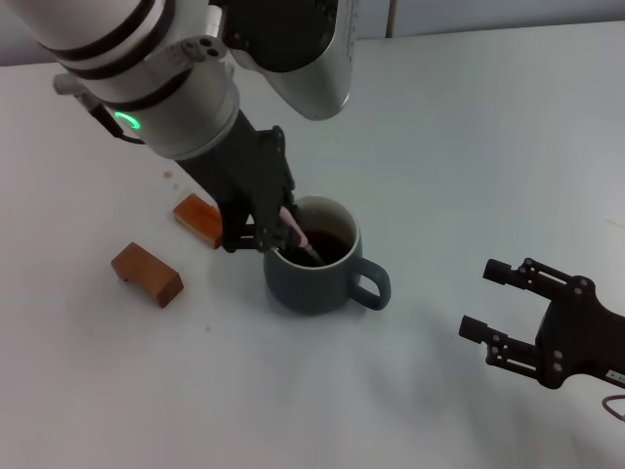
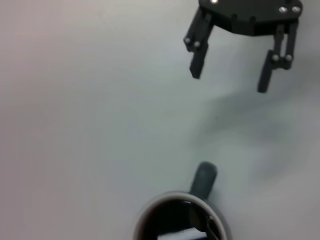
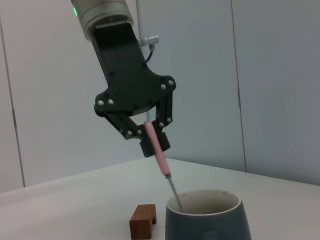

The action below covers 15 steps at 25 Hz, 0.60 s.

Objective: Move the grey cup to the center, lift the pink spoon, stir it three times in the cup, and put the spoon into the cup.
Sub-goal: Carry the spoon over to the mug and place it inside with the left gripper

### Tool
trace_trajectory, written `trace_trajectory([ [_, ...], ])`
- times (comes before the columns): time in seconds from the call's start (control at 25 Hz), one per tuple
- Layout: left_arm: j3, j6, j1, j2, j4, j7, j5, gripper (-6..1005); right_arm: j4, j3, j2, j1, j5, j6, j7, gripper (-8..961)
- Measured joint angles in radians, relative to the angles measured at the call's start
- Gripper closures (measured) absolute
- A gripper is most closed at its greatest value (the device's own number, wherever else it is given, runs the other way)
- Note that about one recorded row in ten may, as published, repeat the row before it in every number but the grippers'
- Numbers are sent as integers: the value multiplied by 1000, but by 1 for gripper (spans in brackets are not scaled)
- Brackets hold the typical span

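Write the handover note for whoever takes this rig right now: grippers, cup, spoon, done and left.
Left gripper: shut on the pink spoon, holding it tilted by the pink handle above the cup, metal end down inside.
Right gripper: open, holding nothing, hanging over bare table off to the robot's right of the cup's handle.
Grey cup: upright on the table, dark liquid inside, handle toward the right gripper. Two brown blocks lie on its other side.
Done: spoon lifted and dipped into the cup.
Left: any remaining stirs (the count cannot be told from here), then release the spoon into the cup.
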Motion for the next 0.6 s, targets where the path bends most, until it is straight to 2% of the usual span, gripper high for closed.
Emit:
trace_trajectory([
  [0.28,26,-97,14,0,-11,-10,62,823,15,0,-1,-3,0,2,0,208],
  [0.6,22,-62,16,0,-14,-12,104,821,21,0,-1,1,0,3,-2,208],
])
